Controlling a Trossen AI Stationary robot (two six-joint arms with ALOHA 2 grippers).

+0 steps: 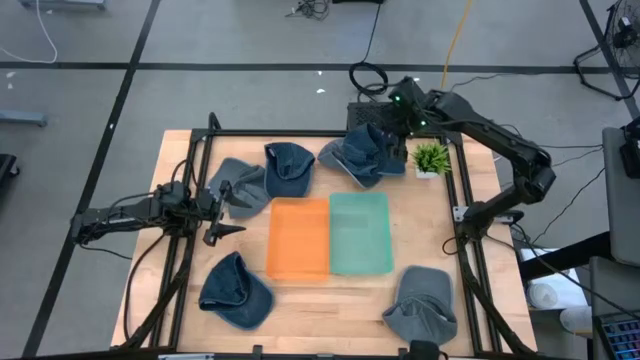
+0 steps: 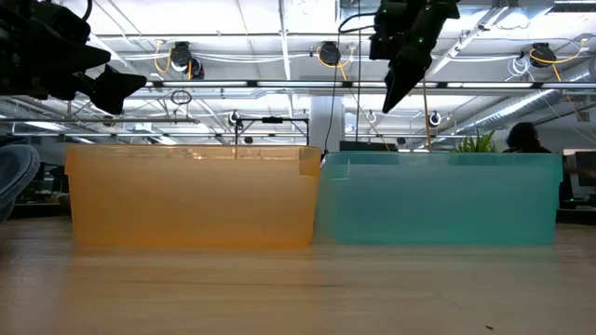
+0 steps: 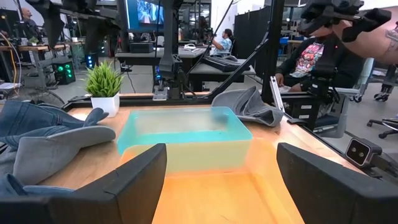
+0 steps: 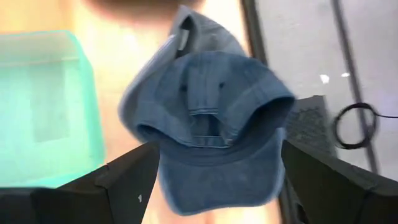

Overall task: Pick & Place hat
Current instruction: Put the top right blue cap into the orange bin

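Several denim hats lie on the wooden table. At the far edge a blue hat [image 1: 372,150] [image 4: 214,130] rests partly on a paler blue-grey hat [image 1: 338,155] [image 4: 193,31]. My right gripper [image 1: 392,125] [image 4: 219,148] hangs open above this pair, tilted down, its fingers standing either side of the blue hat without touching it. My left gripper [image 1: 222,215] [image 3: 221,152] waits open and level at the table's left, facing the orange bin [image 1: 298,238] and the teal bin [image 1: 360,233].
More hats: grey [image 1: 237,185] and blue [image 1: 289,167] at far left, blue [image 1: 235,292] at near left, grey [image 1: 420,305] at near right. A small potted plant [image 1: 431,158] stands right of the far hats. People sit at desks beyond the table.
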